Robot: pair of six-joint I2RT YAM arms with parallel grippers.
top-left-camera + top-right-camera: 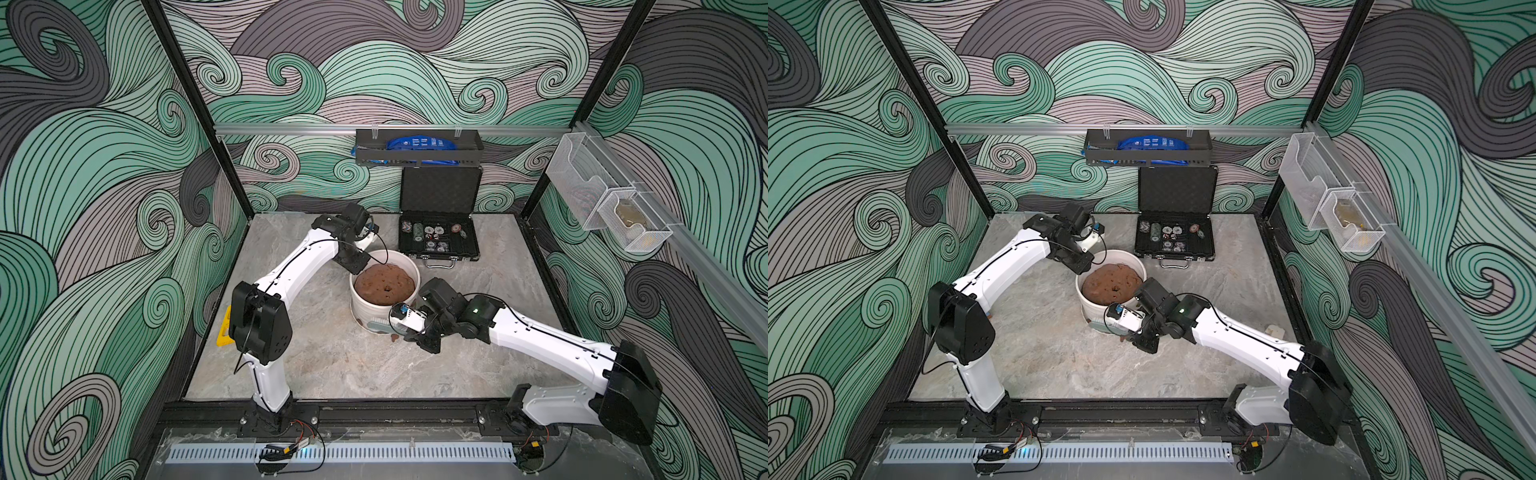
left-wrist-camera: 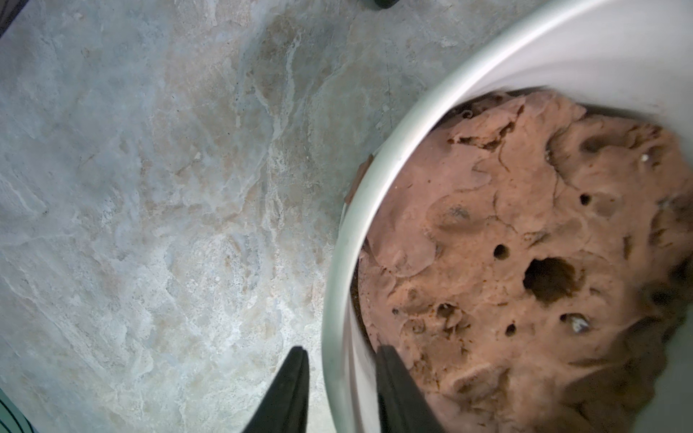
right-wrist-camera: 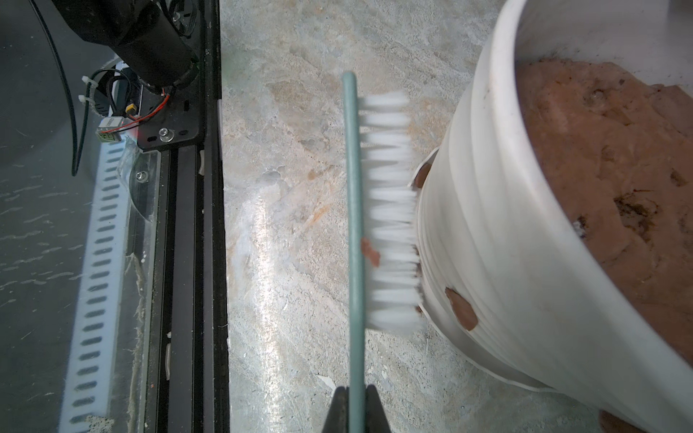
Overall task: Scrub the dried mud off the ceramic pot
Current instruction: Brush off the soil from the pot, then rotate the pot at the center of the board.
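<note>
Bright, even light, soft shadows all round.
Motion blur smears the white brush bristles (image 3: pixel 392 210); glare streaks the grey marbled counter (image 3: pixel 262 240).

In both wrist views you found the ceramic pot (image 3: pixel 498 240) cut off at the frame edge; the right wrist view also cropped a lump of dried mud (image 3: pixel 618 423). The brush (image 3: pixel 354 225) bristles (image 3: pixel 390 210) were blurred, and the right gripper (image 3: pixel 355 388) hid the brush's end. In both top views the right arm (image 1: pixel 540 332) screened part of the pot's wall.
</note>
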